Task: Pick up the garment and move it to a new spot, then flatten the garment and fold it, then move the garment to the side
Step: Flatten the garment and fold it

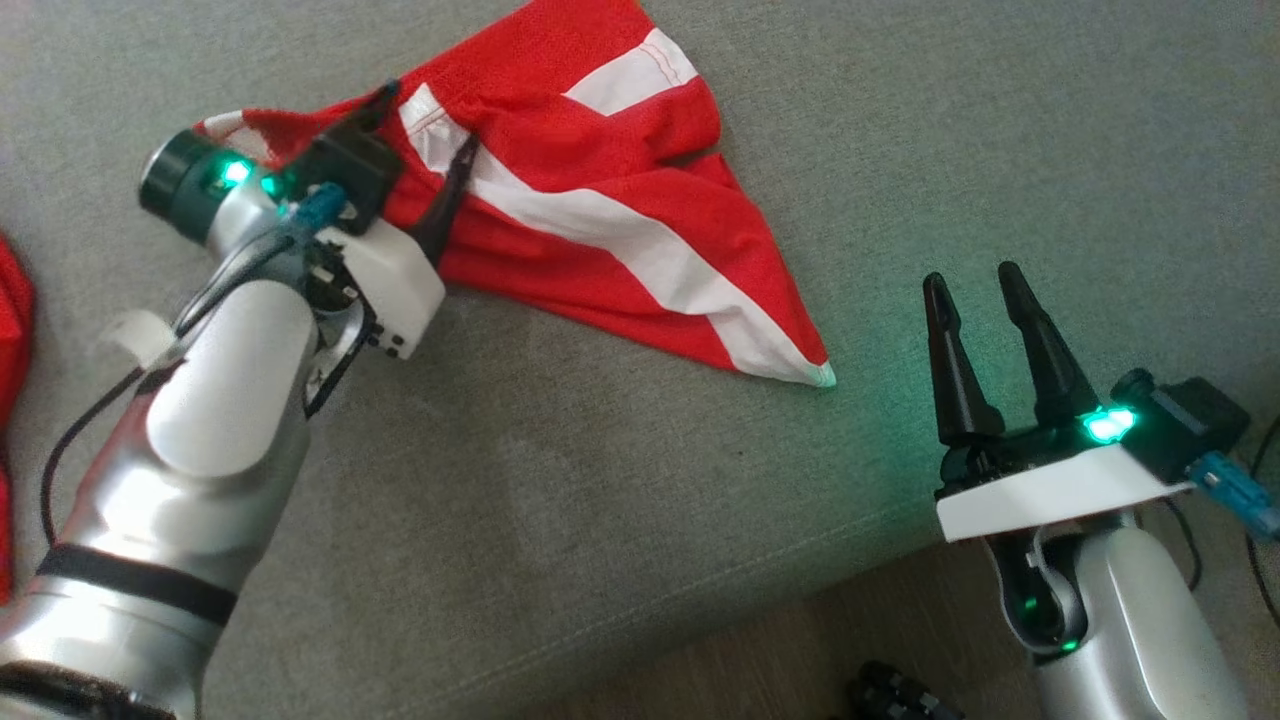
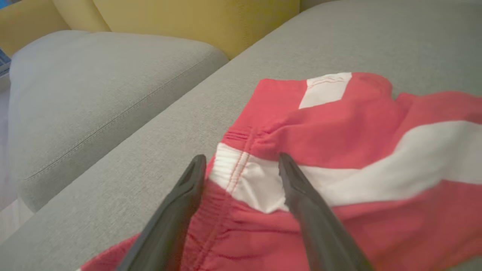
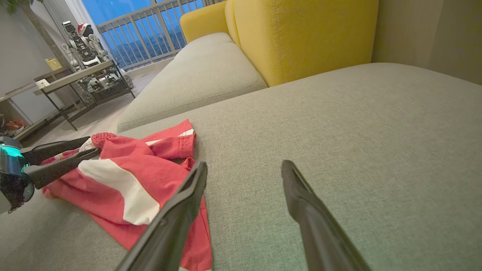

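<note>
The garment (image 1: pixel 600 150) is red with broad white stripes and lies crumpled on the grey sofa cushion (image 1: pixel 600 480), its pointed corner towards the lower right. My left gripper (image 1: pixel 428 120) stands open over the garment's left end. In the left wrist view, the left gripper (image 2: pixel 241 158) has a white patch and the gathered red hem of the garment (image 2: pixel 339 131) between its fingers. My right gripper (image 1: pixel 972 275) is open and holds nothing, apart from the cloth, near the cushion's front edge. From the right wrist, the right gripper (image 3: pixel 244 165) points over bare cushion, with the garment (image 3: pixel 124 158) to its left and the left gripper (image 3: pixel 92 146) on it.
Another red cloth (image 1: pixel 10 300) shows at the far left edge. A second grey cushion (image 2: pixel 94 94) and a yellow backrest (image 3: pixel 301 37) lie beyond. Brown floor (image 1: pixel 750 650) and a dark object (image 1: pixel 900 695) sit below the cushion's front edge. A table with equipment (image 3: pixel 83 75) stands far off.
</note>
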Controlling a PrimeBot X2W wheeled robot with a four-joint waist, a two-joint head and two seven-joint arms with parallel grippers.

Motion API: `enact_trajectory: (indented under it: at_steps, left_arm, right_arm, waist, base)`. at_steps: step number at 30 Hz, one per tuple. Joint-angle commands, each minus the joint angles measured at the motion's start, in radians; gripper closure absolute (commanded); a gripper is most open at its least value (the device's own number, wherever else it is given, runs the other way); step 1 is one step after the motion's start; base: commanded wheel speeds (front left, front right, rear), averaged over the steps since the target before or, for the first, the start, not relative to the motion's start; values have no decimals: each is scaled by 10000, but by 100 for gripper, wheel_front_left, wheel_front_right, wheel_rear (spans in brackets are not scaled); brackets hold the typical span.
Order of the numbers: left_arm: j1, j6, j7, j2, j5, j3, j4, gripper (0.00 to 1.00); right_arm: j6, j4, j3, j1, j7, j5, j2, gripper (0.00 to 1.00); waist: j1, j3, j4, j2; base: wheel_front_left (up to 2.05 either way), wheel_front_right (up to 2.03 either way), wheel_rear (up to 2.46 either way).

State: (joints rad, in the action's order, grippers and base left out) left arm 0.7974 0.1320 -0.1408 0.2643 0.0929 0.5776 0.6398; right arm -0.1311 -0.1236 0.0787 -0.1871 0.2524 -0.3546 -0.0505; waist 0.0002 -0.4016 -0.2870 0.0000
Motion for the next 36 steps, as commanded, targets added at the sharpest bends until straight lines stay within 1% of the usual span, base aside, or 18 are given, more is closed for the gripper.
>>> enact_trajectory:
  at_steps: [1, 7, 8, 9, 10, 11, 16, 20, 21, 24, 30, 36]
  left_arm:
    - [485, -15, 24, 378, 118, -80, -189, 0]
    - [733, -15, -129, 425, 514, 352, 164, 0]
    - [754, -14, -167, 407, 550, 375, 214, 13]
    - [761, -14, -216, 379, 587, 398, 255, 50]
    - [754, -14, -273, 353, 622, 413, 278, 67]
    - [732, -14, -321, 332, 672, 409, 291, 100]
    - [241, -42, -519, 279, 923, 419, -80, 100]
    - [-334, -307, -604, 317, 1077, 371, -845, 100]
    - [-334, -307, -604, 317, 1077, 371, -845, 100]
    - [-807, -541, -558, 376, 1221, 304, -1549, 100]
    - [-1845, -840, -263, 439, 1561, 311, -2902, 100]
    - [-2698, -1119, -29, 656, 1764, 316, -3886, 100]
  right_arm:
    - [4, 332, 243, 63, 92, -58, 3, 0]
    - [4, 237, 241, 6, 93, -76, 3, 0]
    - [4, 224, 244, 5, 93, -70, 3, 0]
    - [4, 200, 241, 8, 93, -57, 3, 0]
    - [4, 160, 235, 15, 93, -35, 3, 0]
    - [4, 114, 236, 23, 93, -9, 3, 0]
    - [4, -106, 173, 98, 93, 88, 3, 0]
    - [4, -284, 112, 259, 93, 183, 3, 0]
    - [4, -284, 112, 259, 93, 183, 3, 0]
    - [4, -421, 171, 403, 93, 284, 3, 0]
    - [4, -1017, 358, 620, 93, 427, 3, 0]
    - [4, -1929, 358, 483, 93, 286, 3, 0]
  waist:
    - [-2, 8, 0, 0]
    - [-2, 55, 3, 0]
    - [-2, 68, 15, 0]
    - [-2, 99, 33, 0]
    - [-2, 143, 56, 0]
    - [-2, 187, 72, 0]
    - [-2, 518, 245, 0]
    - [-2, 793, 609, 0]
    - [-2, 793, 609, 0]
    - [-2, 972, 980, 0]
    - [-2, 1164, 1734, 0]
    - [-2, 1139, 2218, 0]
  base:
    - [0, 0, 0]
    - [0, 0, 0]
    - [0, 0, 0]
    - [0, 0, 0]
    - [0, 0, 0]
    - [0, 0, 0]
    - [0, 0, 0]
    - [0, 0, 0]
    - [0, 0, 0]
    - [0, 0, 0]
    - [0, 0, 0]
    - [0, 0, 0]
